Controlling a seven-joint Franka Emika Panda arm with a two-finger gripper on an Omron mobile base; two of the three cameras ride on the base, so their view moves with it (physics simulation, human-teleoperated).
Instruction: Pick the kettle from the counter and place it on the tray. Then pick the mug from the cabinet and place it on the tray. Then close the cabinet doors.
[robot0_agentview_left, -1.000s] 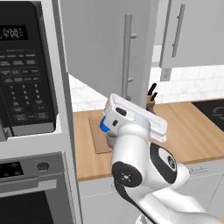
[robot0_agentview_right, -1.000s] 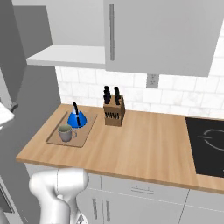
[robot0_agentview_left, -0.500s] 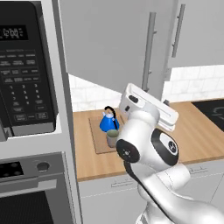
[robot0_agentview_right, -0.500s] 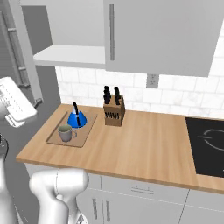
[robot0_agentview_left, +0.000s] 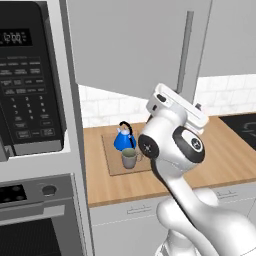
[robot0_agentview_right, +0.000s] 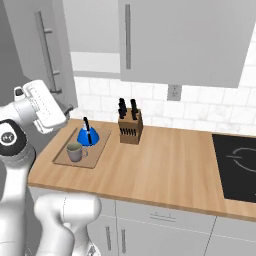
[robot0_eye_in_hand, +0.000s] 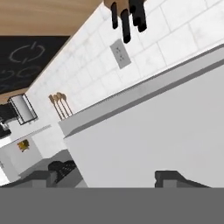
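The blue kettle (robot0_agentview_right: 88, 135) and the grey mug (robot0_agentview_right: 75, 152) both sit on the wooden tray (robot0_agentview_right: 65, 160) at the left end of the counter (robot0_agentview_right: 165, 165), the mug just in front of the kettle. A knife block (robot0_agentview_right: 130, 129) stands to the right of them by the tiled wall. The arm is raised beside the grey cabinet door (robot0_agentview_right: 47, 55), which hangs swung out from the cabinet (robot0_agentview_right: 180, 40). The gripper (robot0_eye_in_hand: 105, 179) faces the door panel, its jaws spread wide and holding nothing.
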